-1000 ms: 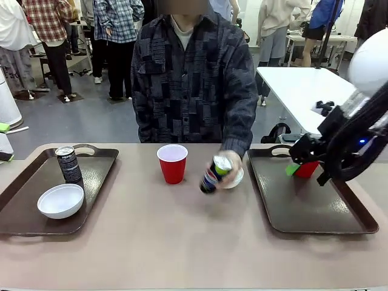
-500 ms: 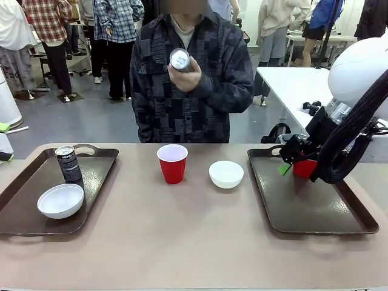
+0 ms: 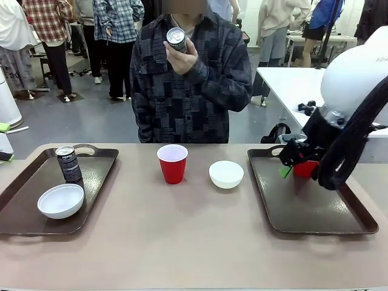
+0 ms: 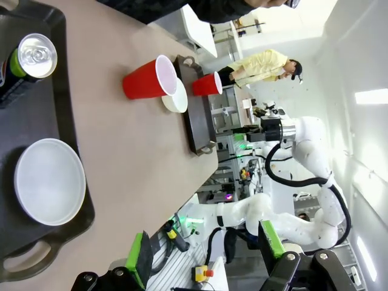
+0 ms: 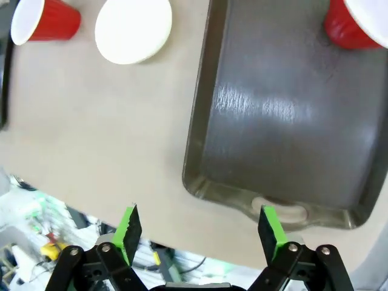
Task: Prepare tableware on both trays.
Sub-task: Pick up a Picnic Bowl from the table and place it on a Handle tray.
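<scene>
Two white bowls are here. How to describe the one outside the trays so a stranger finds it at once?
On the tabletop, look between the left tray and the right tray. A red cup stands there, and the bowl sits right of it. Unlike the other bowl, it is on no tray.

Left tool [image 4: 205, 254], right tool [image 5: 200, 229]: both agape.

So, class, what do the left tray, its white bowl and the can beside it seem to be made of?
Large dark brown rectangular tray: likely plastic, semi-gloss, with moulded rim and cut-out handle. Small white round bowl: smooth, slightly glossy; ceramic or plastic, unclear. Black-green can: metal, probably aluminium, given its shiny silver top.
</scene>
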Robot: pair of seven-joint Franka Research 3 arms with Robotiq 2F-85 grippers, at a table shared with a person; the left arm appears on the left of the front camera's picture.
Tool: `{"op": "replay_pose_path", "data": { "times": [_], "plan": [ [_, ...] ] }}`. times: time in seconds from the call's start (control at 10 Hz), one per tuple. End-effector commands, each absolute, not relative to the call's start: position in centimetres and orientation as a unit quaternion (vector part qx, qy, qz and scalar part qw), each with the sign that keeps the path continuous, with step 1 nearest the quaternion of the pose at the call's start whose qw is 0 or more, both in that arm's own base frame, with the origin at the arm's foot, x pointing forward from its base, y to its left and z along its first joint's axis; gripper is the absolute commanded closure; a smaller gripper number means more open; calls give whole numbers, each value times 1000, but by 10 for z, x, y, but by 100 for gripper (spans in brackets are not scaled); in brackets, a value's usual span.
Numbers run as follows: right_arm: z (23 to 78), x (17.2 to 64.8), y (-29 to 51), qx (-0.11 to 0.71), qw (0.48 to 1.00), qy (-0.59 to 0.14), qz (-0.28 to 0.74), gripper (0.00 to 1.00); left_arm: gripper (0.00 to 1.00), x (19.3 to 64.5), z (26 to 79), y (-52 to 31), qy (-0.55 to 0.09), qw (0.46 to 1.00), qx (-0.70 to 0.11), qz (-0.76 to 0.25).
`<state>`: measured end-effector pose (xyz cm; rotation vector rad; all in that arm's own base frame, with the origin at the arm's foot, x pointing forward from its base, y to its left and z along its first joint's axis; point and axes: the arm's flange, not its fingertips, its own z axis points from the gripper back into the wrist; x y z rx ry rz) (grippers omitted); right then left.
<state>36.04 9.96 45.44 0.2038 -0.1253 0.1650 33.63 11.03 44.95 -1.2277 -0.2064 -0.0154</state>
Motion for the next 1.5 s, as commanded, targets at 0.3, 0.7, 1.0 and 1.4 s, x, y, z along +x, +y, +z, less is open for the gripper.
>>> {"op": "replay_pose_path", "data": {
  "times": [0.3,0.7,1.0,1.4],
  "plan": [
    [421,410,161,44,992,-64,102,0,8,335,451,112,-99,807,-582,-8],
    [434,349,120,75,982,-90,147,0,8,335,451,112,-99,807,-582,-8],
    [460,234,63,123,973,-99,171,0,8,335,451,112,-99,807,-582,-8],
    [450,245,67,123,977,-69,162,0,8,335,451,112,-99,807,-582,-8]
  ]
}}
